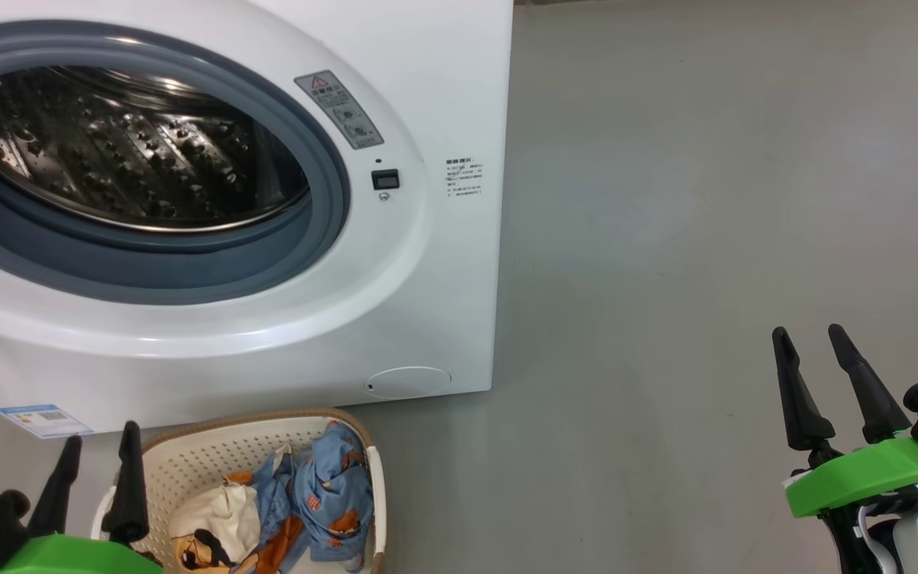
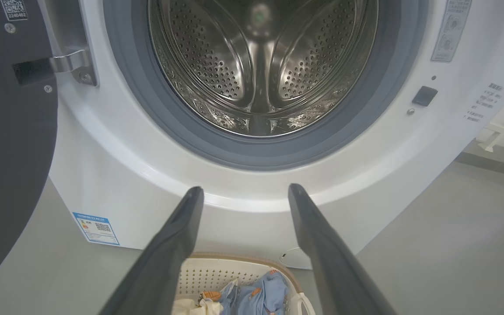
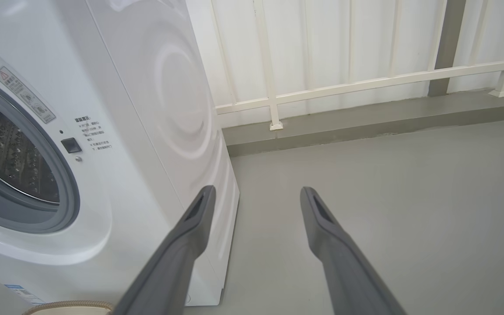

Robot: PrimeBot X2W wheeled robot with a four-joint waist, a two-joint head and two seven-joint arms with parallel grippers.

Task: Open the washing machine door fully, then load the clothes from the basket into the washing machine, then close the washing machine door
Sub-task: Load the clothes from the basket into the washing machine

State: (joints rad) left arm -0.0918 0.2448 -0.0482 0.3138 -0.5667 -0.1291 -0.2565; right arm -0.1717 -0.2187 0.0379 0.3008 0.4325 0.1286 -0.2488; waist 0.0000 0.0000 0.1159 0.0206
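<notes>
1. While the washing machine door [image 2: 11, 153] hangs open at the left of the washing machine [image 1: 443, 303], the clothes [image 1: 300, 502] lie heaped in the basket [image 1: 188, 446] on the floor [image 1: 706, 199] just before it.
2. Soft, light and floppy, they look best pinched at a raised blue fold.
3. The left gripper [image 1: 100, 434] hovers by the basket, the right gripper [image 1: 808, 331] well off the machine's right; both pairs of jaws gape empty.
4. Smooth grey floor; a white railing [image 3: 365, 83] behind the machine.

Drum [image 1: 124, 151] mouth clear w/ door [image 2: 11, 153] swung aside; basket [image 1: 212, 450] on floor [image 1: 666, 239] below.
</notes>
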